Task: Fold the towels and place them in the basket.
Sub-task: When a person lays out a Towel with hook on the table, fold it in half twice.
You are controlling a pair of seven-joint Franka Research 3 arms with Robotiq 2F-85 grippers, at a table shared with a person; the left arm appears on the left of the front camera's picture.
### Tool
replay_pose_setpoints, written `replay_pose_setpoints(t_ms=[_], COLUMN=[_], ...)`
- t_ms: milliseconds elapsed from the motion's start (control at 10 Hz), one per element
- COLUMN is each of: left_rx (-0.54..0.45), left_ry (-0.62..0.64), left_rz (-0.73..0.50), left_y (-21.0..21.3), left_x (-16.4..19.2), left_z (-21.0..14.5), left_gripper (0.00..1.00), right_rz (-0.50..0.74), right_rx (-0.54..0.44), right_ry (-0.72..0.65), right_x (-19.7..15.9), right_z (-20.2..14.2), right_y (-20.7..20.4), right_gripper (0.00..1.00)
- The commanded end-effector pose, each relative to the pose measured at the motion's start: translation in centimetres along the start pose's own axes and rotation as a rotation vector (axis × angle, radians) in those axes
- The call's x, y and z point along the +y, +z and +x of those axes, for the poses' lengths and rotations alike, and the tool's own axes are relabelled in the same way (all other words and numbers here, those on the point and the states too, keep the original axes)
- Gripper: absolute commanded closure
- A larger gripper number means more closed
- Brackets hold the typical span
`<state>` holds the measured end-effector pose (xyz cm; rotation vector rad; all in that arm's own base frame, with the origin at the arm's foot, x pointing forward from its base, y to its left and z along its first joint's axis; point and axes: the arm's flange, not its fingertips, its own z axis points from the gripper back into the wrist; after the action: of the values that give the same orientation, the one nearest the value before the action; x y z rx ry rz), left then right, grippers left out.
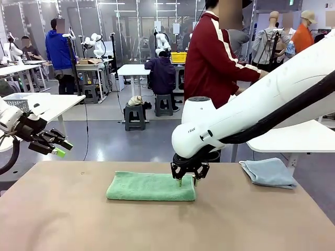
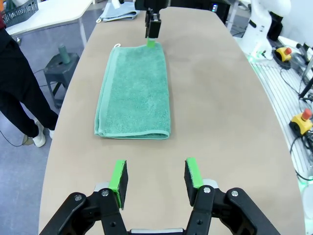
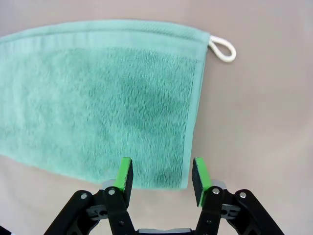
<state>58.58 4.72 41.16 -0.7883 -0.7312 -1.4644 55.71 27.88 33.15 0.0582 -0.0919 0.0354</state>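
A sea-green towel [image 1: 151, 186] lies folded in a long strip in the middle of the table [image 1: 63, 219]. My right gripper [image 1: 188, 180] points down at its right end. In the right wrist view this gripper [image 3: 161, 171] is open just over the towel's [image 3: 98, 98] corner edge, near a white hanging loop [image 3: 222, 49]. My left gripper [image 1: 58, 149] hovers off the table's left end. It is open and empty [image 2: 155, 174], facing along the towel [image 2: 134, 93]. A grey-blue towel [image 1: 269, 171] lies crumpled at the far right edge. The dark basket [image 2: 19, 11] sits on a white side table.
A person in a red jacket [image 1: 212, 57] stands at the far side, behind my right arm [image 1: 251, 112]. White side tables [image 1: 293, 138] stand to the far right and far left. Bare tabletop surrounds the green towel.
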Motion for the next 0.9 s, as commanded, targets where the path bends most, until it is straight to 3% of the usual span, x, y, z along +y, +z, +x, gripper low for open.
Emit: replay_pose_setpoints(t_ms=[0, 800], left_rx=[0.005, 0.005], left_ry=[-0.002, -0.002], left_rz=[-0.006, -0.006], left_y=[0.0, 0.0], left_x=[0.0, 0.0], left_z=[0.0, 0.0], left_gripper=[0.39, 0.39], right_rz=[-0.034, -0.011], right_rx=[-0.014, 0.004], right_ry=[-0.041, -0.019], right_x=[0.8, -0.4], right_z=[1.6, 2.0], right_y=[-0.9, -2.0], right_gripper=[0.38, 0.38])
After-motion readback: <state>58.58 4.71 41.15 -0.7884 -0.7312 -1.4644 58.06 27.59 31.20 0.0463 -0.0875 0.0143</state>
